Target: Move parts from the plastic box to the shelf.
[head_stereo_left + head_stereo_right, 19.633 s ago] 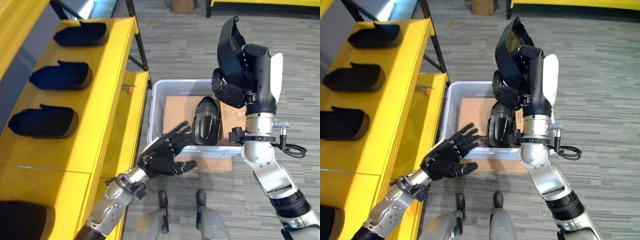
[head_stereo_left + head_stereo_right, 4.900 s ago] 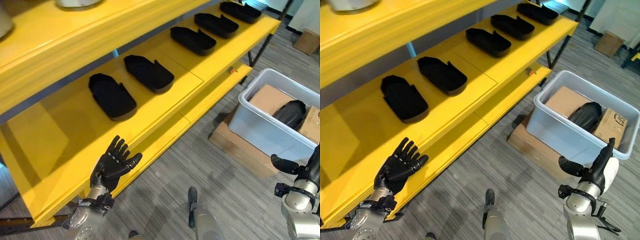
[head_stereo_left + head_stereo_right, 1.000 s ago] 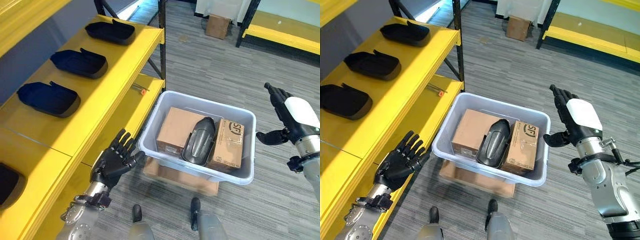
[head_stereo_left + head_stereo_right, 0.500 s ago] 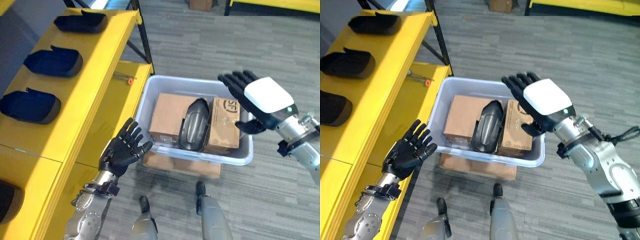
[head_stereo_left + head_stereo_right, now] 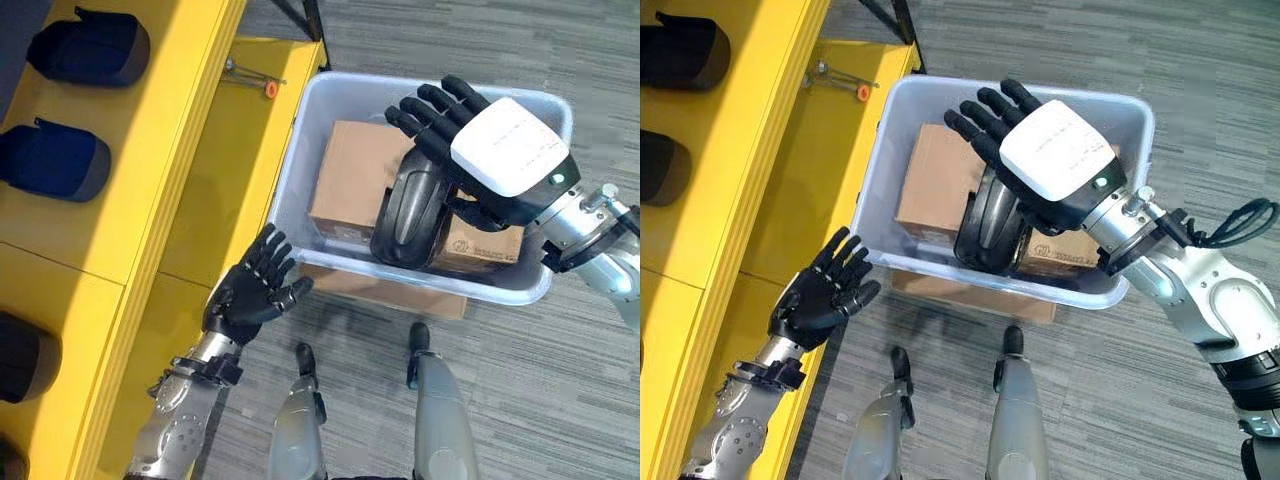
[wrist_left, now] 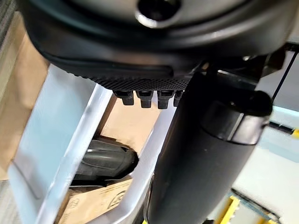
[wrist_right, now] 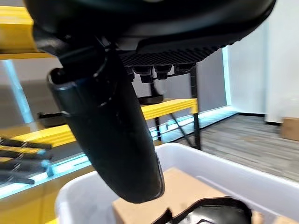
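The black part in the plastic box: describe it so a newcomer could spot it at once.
Beside the yellow shelf, a pale plastic box sits on a cardboard box. Between two cardboard boxes inside stands the black part, under the open right hand: the box's one dark, rounded, glossy item.

This looks like a warehouse or factory storeroom. A long yellow steel shelf (image 5: 150,150) on dark uprights holds a row of identical black moulded parts (image 5: 60,162), spaced apart, with a small orange-handled tool (image 5: 250,80) lying on its lower level. Beside the shelf, on grey striped carpet flooring (image 5: 560,400), stands a pale plastic box (image 5: 300,170) packed with cardboard cartons (image 5: 350,185) and another black part (image 5: 410,215), itself resting on a cardboard box; the right wrist view shows the same yellow shelf.
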{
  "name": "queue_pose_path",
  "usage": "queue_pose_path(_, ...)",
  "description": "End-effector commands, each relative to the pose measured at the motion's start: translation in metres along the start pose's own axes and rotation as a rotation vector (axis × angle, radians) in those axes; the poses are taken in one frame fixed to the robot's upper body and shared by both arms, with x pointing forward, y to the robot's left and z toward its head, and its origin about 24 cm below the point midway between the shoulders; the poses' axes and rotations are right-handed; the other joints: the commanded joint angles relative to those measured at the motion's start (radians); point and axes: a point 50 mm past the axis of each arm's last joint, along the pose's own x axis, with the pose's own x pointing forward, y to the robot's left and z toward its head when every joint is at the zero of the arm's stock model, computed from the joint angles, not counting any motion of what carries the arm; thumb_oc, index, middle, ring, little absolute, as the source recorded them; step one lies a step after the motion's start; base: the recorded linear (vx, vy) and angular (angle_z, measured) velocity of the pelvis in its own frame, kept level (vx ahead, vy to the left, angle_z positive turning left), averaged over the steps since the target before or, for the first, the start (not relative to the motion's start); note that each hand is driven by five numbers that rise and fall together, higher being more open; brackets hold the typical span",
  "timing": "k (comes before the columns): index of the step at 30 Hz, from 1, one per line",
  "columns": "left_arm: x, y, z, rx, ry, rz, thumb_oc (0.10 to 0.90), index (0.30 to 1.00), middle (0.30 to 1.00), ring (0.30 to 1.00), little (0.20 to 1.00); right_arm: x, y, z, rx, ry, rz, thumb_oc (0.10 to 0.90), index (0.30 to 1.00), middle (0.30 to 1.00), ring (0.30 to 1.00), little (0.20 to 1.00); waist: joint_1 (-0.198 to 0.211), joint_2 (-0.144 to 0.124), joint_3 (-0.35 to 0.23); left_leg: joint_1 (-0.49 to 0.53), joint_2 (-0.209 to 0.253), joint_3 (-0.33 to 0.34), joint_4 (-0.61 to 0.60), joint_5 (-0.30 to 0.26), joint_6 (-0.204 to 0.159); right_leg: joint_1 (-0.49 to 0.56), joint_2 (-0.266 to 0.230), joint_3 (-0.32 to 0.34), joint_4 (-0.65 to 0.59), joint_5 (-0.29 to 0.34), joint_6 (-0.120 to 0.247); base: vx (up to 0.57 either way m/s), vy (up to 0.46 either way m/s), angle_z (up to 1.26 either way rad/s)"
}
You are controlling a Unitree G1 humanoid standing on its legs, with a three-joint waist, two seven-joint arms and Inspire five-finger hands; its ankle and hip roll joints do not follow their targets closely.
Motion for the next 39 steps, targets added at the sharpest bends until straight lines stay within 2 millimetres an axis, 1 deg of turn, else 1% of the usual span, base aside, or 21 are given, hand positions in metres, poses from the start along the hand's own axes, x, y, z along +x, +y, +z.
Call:
queue_pose_path(1, -0.002, -0.020, 0.032, 0.055, -0.137, -0.166, 0.900, 1.000, 1.000, 1.000, 1.000, 0.018, -0.057, 0.002, -0.137, -0.059, -0.252, 0.900, 1.000, 1.000, 1.000, 1.000, 0.015, -0.025, -0.011, -0.072, 0.047, -0.073, 0.091, -0.064, 0.000, 0.030, -0.053, 0.046, 0.031, -0.092, 0.038, -0.05, -0.036, 0.08)
queue_pose_path(4, -0.002, -0.022, 0.032, 0.059, -0.139, -0.172, 0.900, 1.000, 1.000, 1.000, 1.000, 0.020, -0.058, 0.001, -0.140, -0.051, -0.237, 0.900, 1.000, 1.000, 1.000, 1.000, 0.017, -0.021, -0.003, -0.103, 0.043, -0.076, 0.106, -0.066, 0.003, -0.001, -0.055, 0.050, 0.055, -0.098, 0.036, -0.03, -0.014, 0.13)
queue_pose_path(6, -0.003, -0.022, 0.033, 0.070, -0.133, -0.172, 0.900, 1.000, 1.000, 1.000, 1.000, 0.021, -0.059, -0.002, -0.141, -0.031, -0.228, 0.900, 1.000, 1.000, 1.000, 1.000, 0.020, -0.016, -0.002, -0.155, 0.036, -0.079, 0.123, -0.067, 0.006, -0.052, -0.058, 0.055, 0.080, -0.105, 0.032, -0.03, -0.011, 0.01)
queue_pose_path(7, -0.002, -0.022, 0.033, 0.069, -0.134, -0.172, 0.900, 1.000, 1.000, 1.000, 1.000, 0.021, -0.059, -0.002, -0.142, -0.029, -0.228, 0.900, 1.000, 1.000, 1.000, 1.000, 0.019, -0.016, -0.002, -0.159, 0.036, -0.079, 0.126, -0.068, 0.006, -0.056, -0.059, 0.056, 0.083, -0.106, 0.032, -0.03, -0.013, -0.02)
queue_pose_path(13, -0.001, -0.021, 0.036, 0.078, -0.140, -0.171, 0.900, 1.000, 1.000, 1.000, 1.000, 0.020, -0.057, -0.006, -0.167, 0.008, -0.205, 0.900, 1.000, 1.000, 1.000, 1.000, 0.016, -0.012, -0.002, -0.269, 0.027, -0.084, 0.182, -0.079, 0.012, -0.155, -0.055, 0.066, 0.117, -0.107, 0.023, -0.02, -0.026, 0.01)
queue_pose_path(16, -0.001, -0.021, 0.036, 0.080, -0.140, -0.175, 0.900, 1.000, 1.000, 1.000, 1.000, 0.019, -0.057, -0.008, -0.178, 0.038, -0.227, 0.900, 1.000, 1.000, 1.000, 1.000, 0.012, -0.011, -0.002, -0.289, 0.028, -0.083, 0.189, -0.080, 0.012, -0.176, -0.053, 0.067, 0.121, -0.105, 0.021, 0.00, -0.011, 0.03)
queue_pose_path(18, 0.000, -0.022, 0.036, 0.080, -0.138, -0.175, 0.900, 1.000, 1.000, 1.000, 1.000, 0.017, -0.058, -0.011, -0.187, 0.066, -0.261, 0.900, 1.000, 1.000, 1.000, 1.000, 0.010, -0.011, -0.002, -0.298, 0.029, -0.082, 0.191, -0.080, 0.012, -0.184, -0.051, 0.069, 0.120, -0.103, 0.019, 0.00, 0.000, 0.00)
queue_pose_path(19, -0.002, -0.022, 0.034, 0.078, -0.133, -0.176, 0.900, 1.000, 1.000, 1.000, 1.000, 0.014, -0.061, -0.015, -0.205, 0.106, -0.324, 0.900, 1.000, 1.000, 1.000, 1.000, 0.004, -0.011, -0.002, -0.296, 0.029, -0.077, 0.189, -0.086, 0.013, -0.186, -0.051, 0.069, 0.117, -0.105, 0.018, 0.00, 0.000, 0.00)
queue_pose_path(20, -0.001, -0.022, 0.035, 0.074, -0.137, -0.179, 0.900, 1.000, 1.000, 1.000, 1.000, 0.014, -0.062, -0.017, -0.212, 0.116, -0.340, 0.900, 1.000, 1.000, 1.000, 1.000, 0.003, -0.009, -0.002, -0.305, 0.031, -0.076, 0.189, -0.081, 0.013, -0.196, -0.048, 0.071, 0.113, -0.098, 0.017, 0.00, 0.000, 0.00)
queue_pose_path(22, -0.002, -0.023, 0.034, 0.074, -0.132, -0.178, 0.900, 1.000, 1.000, 1.000, 1.000, 0.011, -0.063, -0.019, -0.207, 0.136, -0.354, 0.900, 1.000, 1.000, 1.000, 1.000, -0.004, -0.009, -0.002, -0.301, 0.029, -0.071, 0.192, -0.090, 0.013, -0.197, -0.049, 0.073, 0.114, -0.102, 0.018, 0.00, 0.000, 0.00)
queue_pose_path(28, -0.002, -0.023, 0.035, 0.062, -0.133, -0.160, 0.900, 1.000, 1.000, 1.000, 1.000, 0.005, -0.062, -0.017, -0.194, 0.142, -0.314, 0.900, 1.000, 1.000, 1.000, 1.000, -0.017, -0.005, -0.002, -0.319, 0.027, -0.057, 0.212, -0.106, 0.016, -0.217, -0.050, 0.083, 0.115, -0.102, 0.018, 0.01, 0.016, -0.04)
queue_pose_path(30, -0.002, -0.020, 0.033, 0.080, -0.112, -0.133, 0.900, 1.000, 1.000, 1.000, 1.000, 0.006, -0.056, -0.018, -0.200, 0.138, -0.241, 0.900, 1.000, 1.000, 1.000, 1.000, -0.014, -0.006, -0.002, -0.333, 0.026, -0.059, 0.219, -0.108, 0.017, -0.229, -0.051, 0.082, 0.119, -0.101, 0.018, 0.00, -0.037, -0.11)
queue_pose_path(32, -0.001, -0.019, 0.033, 0.076, -0.112, -0.135, 0.900, 1.000, 1.000, 1.000, 1.000, 0.007, -0.054, -0.015, -0.203, 0.121, -0.222, 0.900, 1.000, 1.000, 1.000, 1.000, -0.013, -0.007, -0.002, -0.347, 0.027, -0.059, 0.223, -0.107, 0.017, -0.241, -0.050, 0.082, 0.122, -0.101, 0.019, -0.01, -0.049, -0.05)
queue_pose_path(35, -0.001, -0.017, 0.033, 0.078, -0.115, -0.133, 0.900, 1.000, 1.000, 1.000, 1.000, 0.008, -0.056, -0.010, -0.210, 0.110, -0.218, 0.900, 1.000, 1.000, 1.000, 1.000, -0.018, -0.009, -0.002, -0.369, 0.028, -0.061, 0.228, -0.103, 0.015, -0.263, -0.046, 0.086, 0.132, -0.100, 0.017, -0.01, -0.024, 0.01)
queue_pose_path(39, -0.001, -0.018, 0.032, 0.089, -0.114, -0.141, 0.900, 1.000, 1.000, 1.000, 1.000, 0.009, -0.057, -0.013, -0.203, 0.138, -0.213, 0.900, 1.000, 1.000, 1.000, 1.000, -0.022, -0.009, -0.002, -0.398, 0.026, -0.059, 0.235, -0.103, 0.017, -0.294, -0.042, 0.087, 0.140, -0.100, 0.012, -0.01, -0.010, 0.02)
